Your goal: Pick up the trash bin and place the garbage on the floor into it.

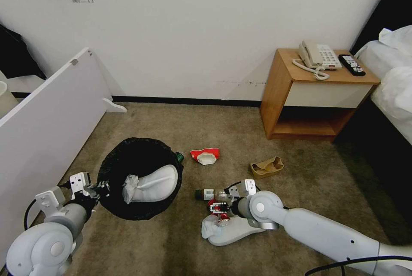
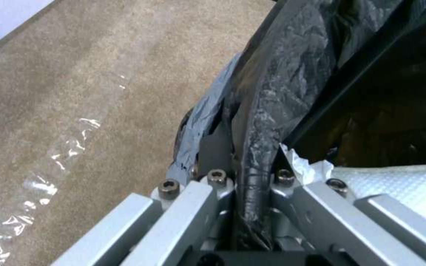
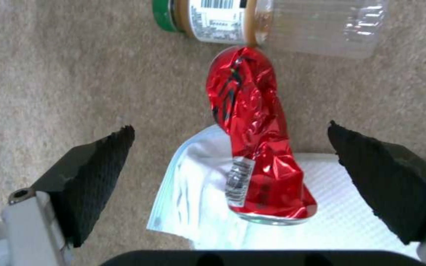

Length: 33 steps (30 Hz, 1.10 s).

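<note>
The trash bin (image 1: 139, 177), lined with a black bag, stands on the floor (image 1: 171, 246) at the left. Inside it lie a white slipper (image 1: 156, 183) and crumpled tissue (image 1: 128, 188). My left gripper (image 1: 101, 188) is shut on the bin's left rim (image 2: 252, 177), with one finger on either side of the bag. My right gripper (image 1: 218, 208) hangs open just above a crushed red can (image 3: 255, 147). The can rests on another white slipper (image 3: 351, 221), and the black pads (image 3: 100, 173) stand wide on either side of it. A clear green-capped bottle (image 3: 282, 22) lies just beyond the can.
A red-and-white wrapper (image 1: 205, 156) and a brown paper bag (image 1: 267, 166) lie farther out on the carpet. A wooden nightstand (image 1: 300, 108) with a phone and remote stands at the back right, beside a bed (image 1: 395, 78). A white board (image 1: 47, 113) leans along the left.
</note>
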### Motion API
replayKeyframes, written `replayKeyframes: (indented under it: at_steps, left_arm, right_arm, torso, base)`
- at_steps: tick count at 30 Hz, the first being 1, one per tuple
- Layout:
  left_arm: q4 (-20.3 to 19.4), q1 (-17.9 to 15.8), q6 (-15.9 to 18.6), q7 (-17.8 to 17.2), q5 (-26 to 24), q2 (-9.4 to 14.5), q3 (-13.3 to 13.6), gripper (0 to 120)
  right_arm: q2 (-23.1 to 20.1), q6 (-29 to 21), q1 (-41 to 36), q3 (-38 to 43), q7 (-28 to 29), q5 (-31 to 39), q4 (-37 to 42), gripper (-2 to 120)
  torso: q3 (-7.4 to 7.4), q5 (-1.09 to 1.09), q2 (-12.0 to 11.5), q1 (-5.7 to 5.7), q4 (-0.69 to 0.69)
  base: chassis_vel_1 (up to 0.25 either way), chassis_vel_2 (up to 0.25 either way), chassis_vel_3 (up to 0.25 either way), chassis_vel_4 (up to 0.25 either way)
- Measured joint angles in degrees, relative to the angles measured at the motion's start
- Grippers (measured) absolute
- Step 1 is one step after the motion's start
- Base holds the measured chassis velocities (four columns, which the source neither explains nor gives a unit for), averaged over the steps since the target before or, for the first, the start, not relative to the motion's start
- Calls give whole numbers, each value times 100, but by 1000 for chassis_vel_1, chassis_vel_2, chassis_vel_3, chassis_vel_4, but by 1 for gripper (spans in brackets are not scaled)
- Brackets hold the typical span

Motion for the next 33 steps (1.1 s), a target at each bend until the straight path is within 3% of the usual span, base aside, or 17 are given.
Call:
replayKeyframes:
  at_steps: [33]
  left_arm:
    - [193,-57,-32,18,127,45,86,1]
  right_arm:
    - [453,5,-207,205,-334,-583,-1116,100]
  torso:
    - [0,0,0,0,0]
  base:
    - [0,0,0,0]
